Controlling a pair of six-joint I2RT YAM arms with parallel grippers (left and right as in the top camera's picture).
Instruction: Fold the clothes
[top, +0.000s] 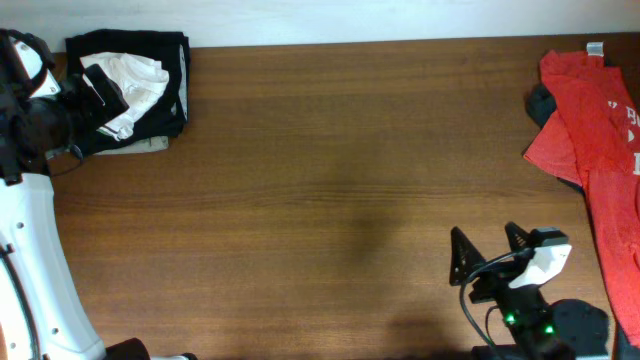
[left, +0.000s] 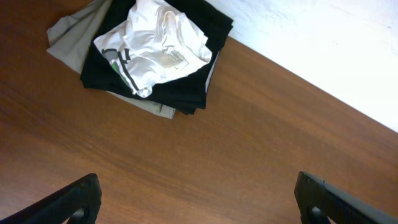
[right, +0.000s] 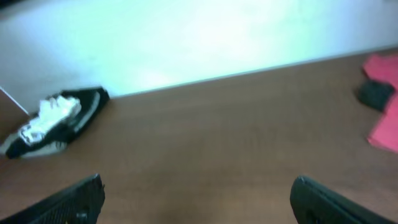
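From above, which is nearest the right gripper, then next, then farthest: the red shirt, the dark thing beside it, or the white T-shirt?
1. The red shirt, right edge, nearest the right gripper.
2. The dark thing, at that shirt's upper left edge.
3. The white T-shirt, crumpled on the black garment, far left corner.

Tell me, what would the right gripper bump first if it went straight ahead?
Probably only bare table: the open right gripper aims between the white T-shirt and the red shirt. Depth is unclear.

Left pincer (top: 103, 93) partly hides the white T-shirt (top: 146, 76).
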